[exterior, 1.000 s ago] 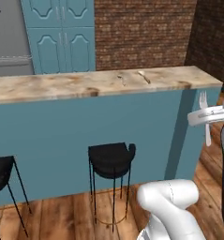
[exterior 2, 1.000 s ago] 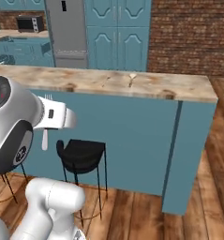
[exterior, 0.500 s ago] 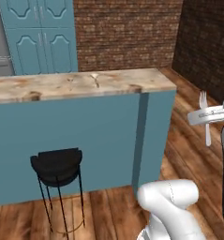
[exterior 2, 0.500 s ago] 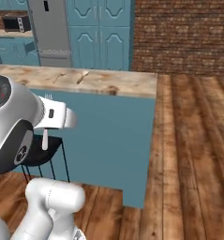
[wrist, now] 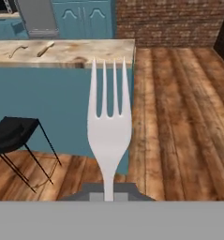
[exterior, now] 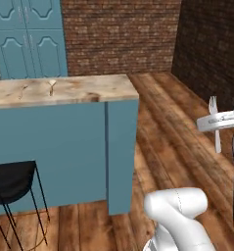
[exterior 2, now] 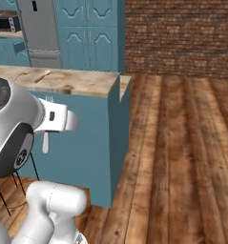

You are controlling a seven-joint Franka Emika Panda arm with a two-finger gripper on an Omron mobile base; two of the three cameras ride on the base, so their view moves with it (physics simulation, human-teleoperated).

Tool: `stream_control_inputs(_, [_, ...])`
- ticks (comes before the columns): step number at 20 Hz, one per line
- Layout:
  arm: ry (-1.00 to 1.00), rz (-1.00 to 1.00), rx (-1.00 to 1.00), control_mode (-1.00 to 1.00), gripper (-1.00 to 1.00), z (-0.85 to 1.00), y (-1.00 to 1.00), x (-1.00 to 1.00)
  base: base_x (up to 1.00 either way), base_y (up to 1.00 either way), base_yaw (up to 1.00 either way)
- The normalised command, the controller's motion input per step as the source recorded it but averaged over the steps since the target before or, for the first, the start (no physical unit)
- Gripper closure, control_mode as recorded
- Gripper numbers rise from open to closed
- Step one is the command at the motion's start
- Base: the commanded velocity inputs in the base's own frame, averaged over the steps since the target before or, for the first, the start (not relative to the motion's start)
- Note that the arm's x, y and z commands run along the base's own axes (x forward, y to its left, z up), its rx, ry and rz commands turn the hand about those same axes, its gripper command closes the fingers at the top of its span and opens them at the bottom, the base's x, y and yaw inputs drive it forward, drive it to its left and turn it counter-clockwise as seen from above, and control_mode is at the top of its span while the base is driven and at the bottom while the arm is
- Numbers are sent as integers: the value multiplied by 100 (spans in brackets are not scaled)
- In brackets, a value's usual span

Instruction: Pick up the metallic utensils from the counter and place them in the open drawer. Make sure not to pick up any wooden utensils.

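- My pincer (exterior: pixel 217 121) is clamped tight on a silver fork (wrist: pixel 108 123), tines up, held upright well clear of the desk (exterior: pixel 79 90).
- In the hand view the fork stands straight in front of the lens, its handle running down between my jaws; in the left base view it hangs at the right edge, over the wooden floor (exterior: pixel 167 127).
- From the right base view the fork (exterior 2: pixel 47 119) sits just behind my white wrist, in front of the desk's teal side.
- The desk lies off to the left with two small utensils (wrist: pixel 29 49) resting on its far end; they are too small to tell metal from wood.
- A black stool (exterior: pixel 11 181) stands against the desk's teal front.
- The open drawer cannot be made out from this position, so I judge this to be the carrying step: one metal piece in hand, drop-off not yet reached.
- To do it well, I should keep the grip firm and the fork upright while the base travels, so it does not slip or swing.
- I should swing wide of the desk corner and the stool, then bring the fork low over the drawer's inside before letting go, rather than dropping it from height.
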Motion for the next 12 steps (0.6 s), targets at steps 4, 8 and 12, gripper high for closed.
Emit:
stream_control_inputs(4, [0, 0, 0, 100, 100, 0, 0, 0, 46, -100, 42])
stream_control_inputs(8, [0, 0, 0, 100, 100, 0, 0, 0, 39, -96, 61])
stream_control_inputs(12, [0, 0, 0, 100, 100, 0, 0, 0, 2, -100, 55])
